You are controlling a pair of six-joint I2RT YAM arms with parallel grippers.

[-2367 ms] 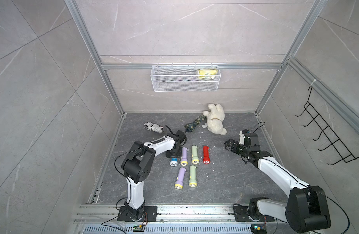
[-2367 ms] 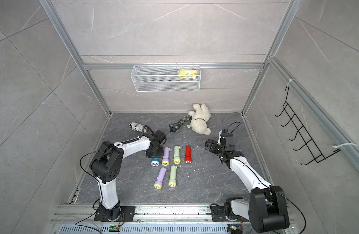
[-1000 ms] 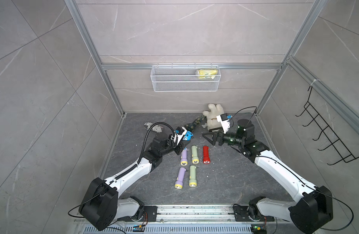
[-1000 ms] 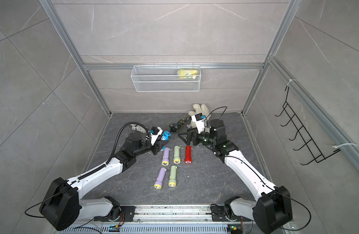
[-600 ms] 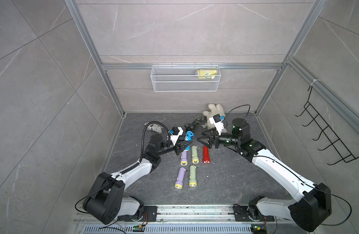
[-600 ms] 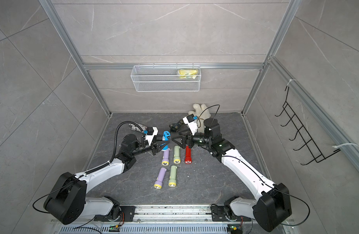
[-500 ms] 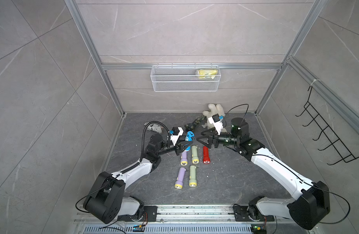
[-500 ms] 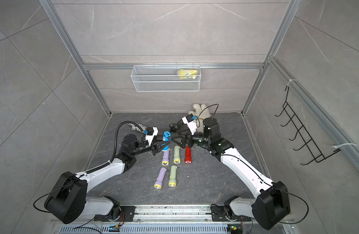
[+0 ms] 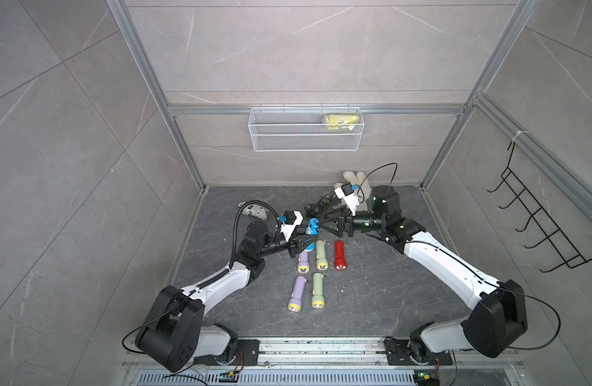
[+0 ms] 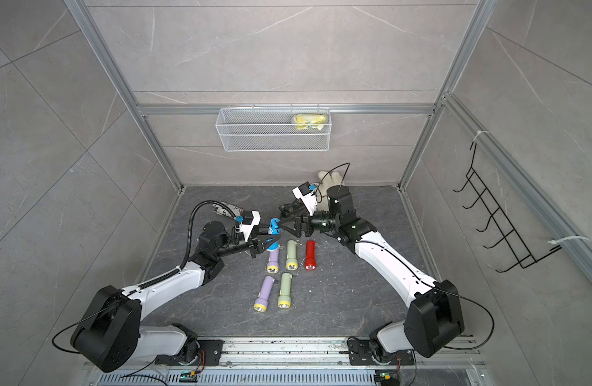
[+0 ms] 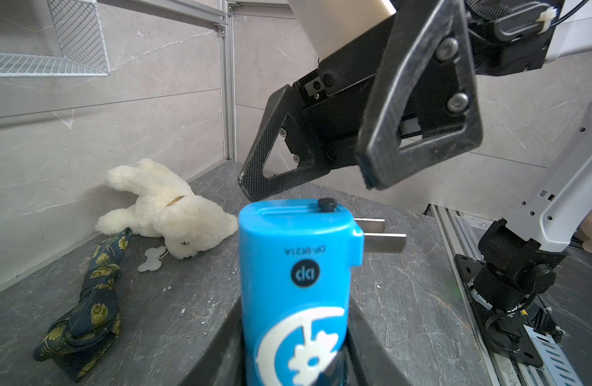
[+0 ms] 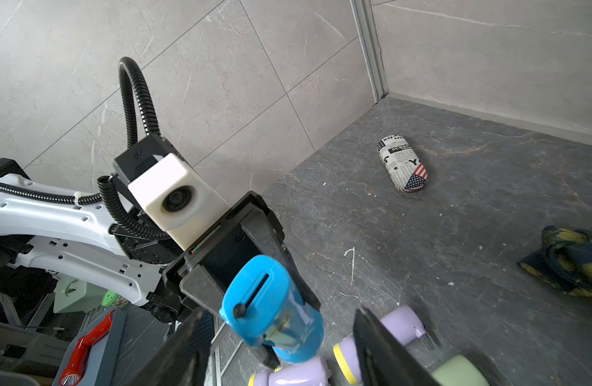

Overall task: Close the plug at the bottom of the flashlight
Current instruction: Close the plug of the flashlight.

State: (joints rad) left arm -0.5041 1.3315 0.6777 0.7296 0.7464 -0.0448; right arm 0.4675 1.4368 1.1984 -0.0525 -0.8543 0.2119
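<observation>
- In both top views the left arm reaches from its base at the lower left toward the middle of the frame, with the wrist roughly level and pointing right. The left claw (image 9: 304, 241) is clamped on a blue flashlight (image 9: 311, 230), which is held clear of the desk (image 9: 371, 300).
- The right arm rises from the lower right, its forearm slanting up and left. Its wrist is bent level and points left, so the two claws meet tip to tip at mid-frame. The right claw (image 9: 321, 226) has its jaws spread, with the tips at the flashlight's upper end.
- In a top view the left claw (image 10: 271, 239), blue flashlight (image 10: 273, 225) and right claw (image 10: 283, 228) are grouped the same way. A red flashlight (image 10: 310, 255) lies on the desk just below them.
- In the left wrist view the blue flashlight (image 11: 294, 274) stands between the left claw's fingers. The two metal prongs of the plug (image 11: 381, 234) stick out sideways from its capped end. The right claw (image 11: 311, 185) gapes just past that end; whether it touches cannot be told. A plush toy (image 11: 160, 207) and a patterned cloth (image 11: 90, 300) lie on the desk behind.
- In the right wrist view the left claw (image 12: 254, 284) grips the body of the blue flashlight (image 12: 271, 307). The right claw's fingers (image 12: 384, 351) flank it with a gap on each side.
</observation>
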